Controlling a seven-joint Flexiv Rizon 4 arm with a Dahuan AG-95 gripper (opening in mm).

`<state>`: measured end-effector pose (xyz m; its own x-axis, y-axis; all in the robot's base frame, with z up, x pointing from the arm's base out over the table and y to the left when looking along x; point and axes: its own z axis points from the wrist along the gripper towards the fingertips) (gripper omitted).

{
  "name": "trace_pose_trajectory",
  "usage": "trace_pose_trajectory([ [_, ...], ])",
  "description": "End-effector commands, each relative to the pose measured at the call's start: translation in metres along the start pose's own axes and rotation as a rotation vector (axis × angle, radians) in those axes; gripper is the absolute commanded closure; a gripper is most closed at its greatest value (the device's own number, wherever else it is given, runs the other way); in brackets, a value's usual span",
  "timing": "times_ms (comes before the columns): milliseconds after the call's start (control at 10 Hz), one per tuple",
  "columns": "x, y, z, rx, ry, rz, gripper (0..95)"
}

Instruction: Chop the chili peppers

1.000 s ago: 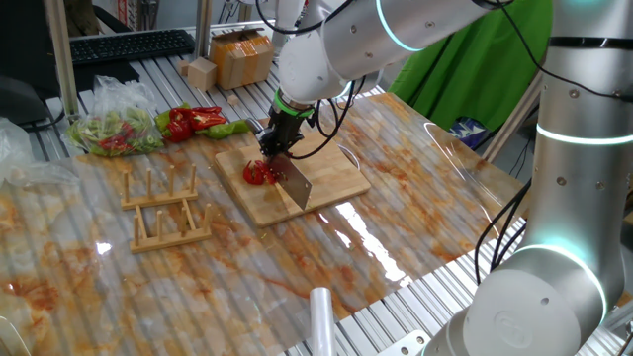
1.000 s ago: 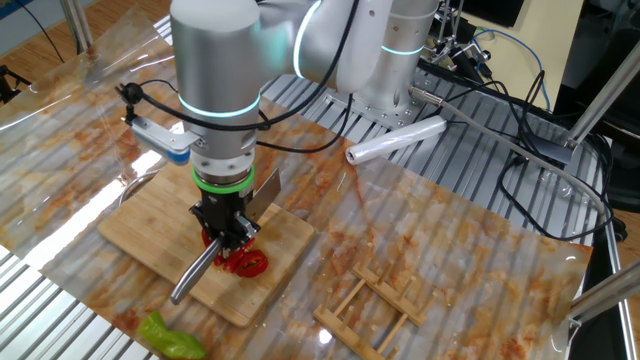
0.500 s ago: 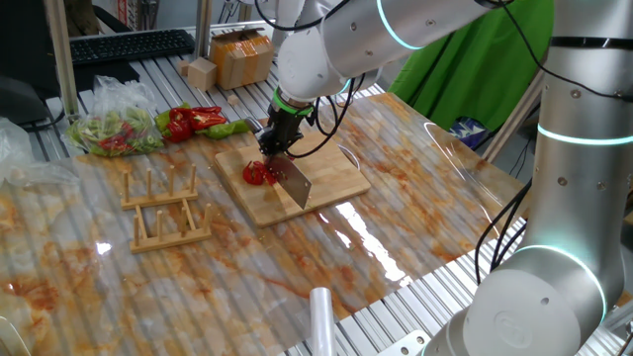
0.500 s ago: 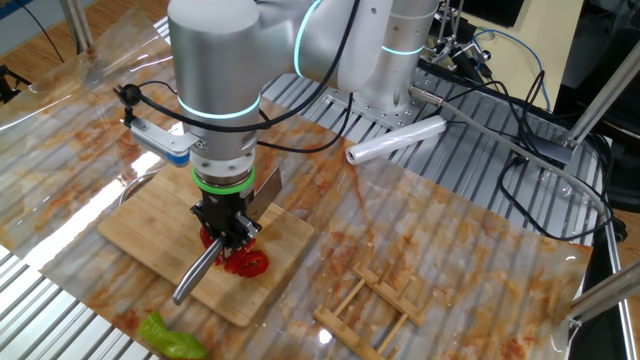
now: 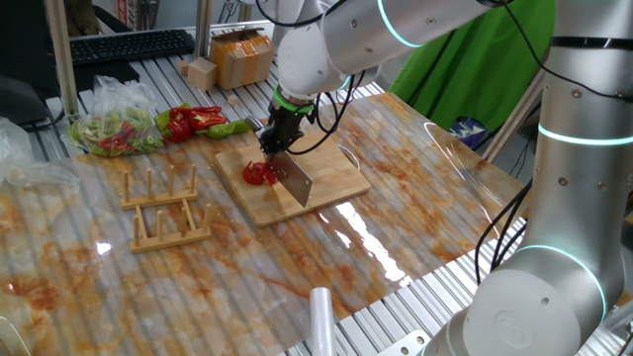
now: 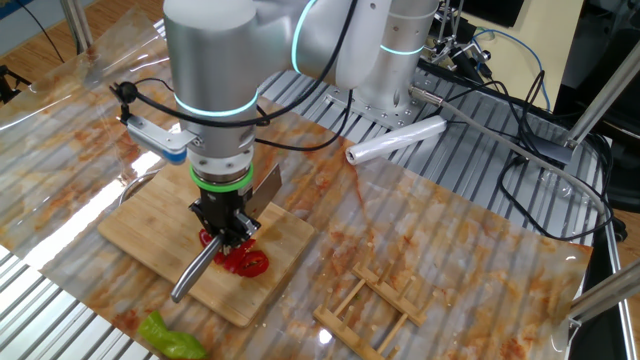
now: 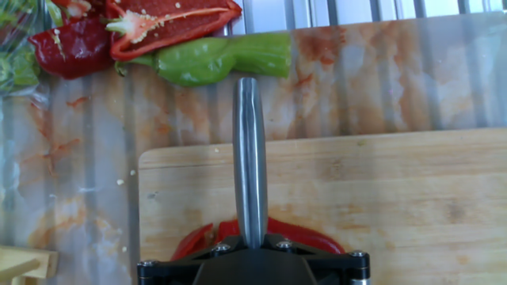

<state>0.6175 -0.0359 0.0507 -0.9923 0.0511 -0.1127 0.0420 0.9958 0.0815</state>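
One fixed view. Item: the gripper, pointing straight down and clamping shut on a cleaver, whose broad blade is standing on edge on the wooden cutting board. The chili peppers are lying as red pieces on the board, just beside the blade on its left. Off the board, toward the back, a heap of red and green pepper pieces is sitting next to a clear bag of scraps. A wooden rack is standing well apart, in front left.

The other fixed view. Item: gripper hanging directly over the chili peppers, which are showing as flat red slices near the board's edge. The steel handle is slanting out below the fingers; the blade is rising behind them. A green pepper is lying off the cutting board. A plastic roll is resting far behind.

Hand view. Item: steel handle running straight out from the gripper body, red chili peeking from beneath it on the cutting board. A green pepper and halved red pepper are lying beyond the board.

Handling judgement: the chop is going best with the blade kept vertical, dropping squarely onto uncut flesh and shifting sideways in small steps so pieces are not pushed off the edge.
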Motion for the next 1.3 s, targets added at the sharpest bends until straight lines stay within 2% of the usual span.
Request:
trace_pose_trajectory([
  [100,-0.002,-0.001,-0.002,0.005,-0.001,0.0,95.0],
  [600,-0.006,-0.006,-0.013,0.014,0.006,-0.015,95.0],
  [700,-0.008,-0.007,-0.015,0.023,0.006,-0.018,95.0],
  [1300,-0.01,-0.016,-0.014,0.023,0.001,-0.022,95.0],
])
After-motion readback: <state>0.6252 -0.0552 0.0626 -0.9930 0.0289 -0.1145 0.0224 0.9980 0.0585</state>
